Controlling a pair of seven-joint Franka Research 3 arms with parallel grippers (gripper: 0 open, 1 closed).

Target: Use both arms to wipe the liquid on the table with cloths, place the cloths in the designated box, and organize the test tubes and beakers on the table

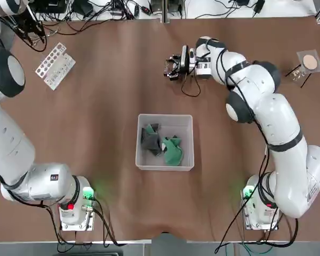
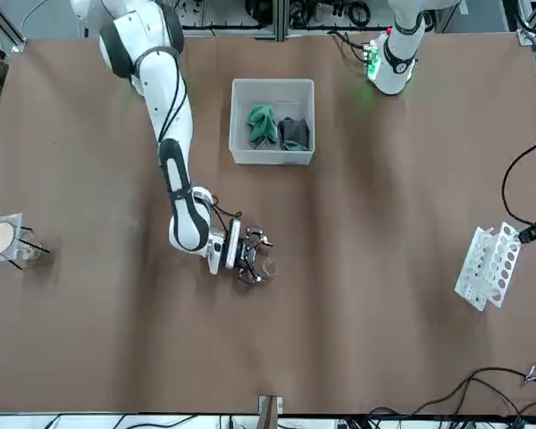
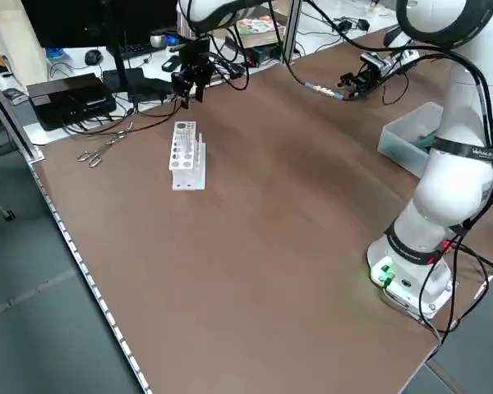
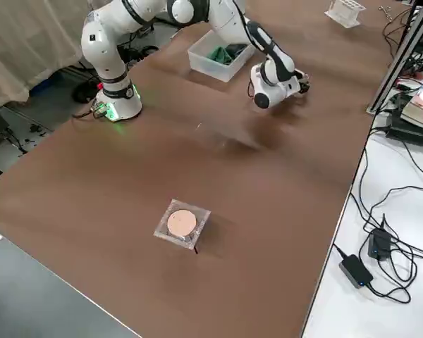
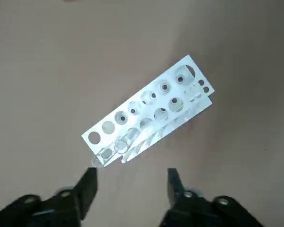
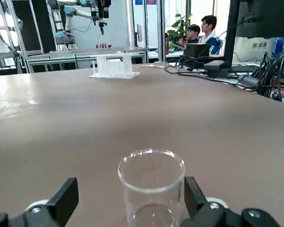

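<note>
My right gripper (image 1: pixel 172 68) lies low over the table (image 1: pixel 106 117) at the far middle. It is open, with a clear glass beaker (image 6: pixel 151 187) standing upright between its fingers (image 6: pixel 66 198). The left gripper (image 5: pixel 131 179) hangs open and empty above the white rack (image 5: pixel 149 111) at the far left (image 1: pixel 54 65). Clear test tubes (image 5: pixel 109 152) stand in the rack's near-row holes. The translucent box (image 1: pixel 165 166) sits mid-table and holds the dark grey cloth (image 1: pixel 151 136) and the green cloth (image 1: pixel 174 152).
A clear square holder topped by a pale beige disc (image 1: pixel 310 61) sits at the far right corner. Scissors (image 3: pixel 99 152) and cables (image 1: pixel 96 10) lie along the far edge. People sit at desks (image 6: pixel 201 33) beyond the table.
</note>
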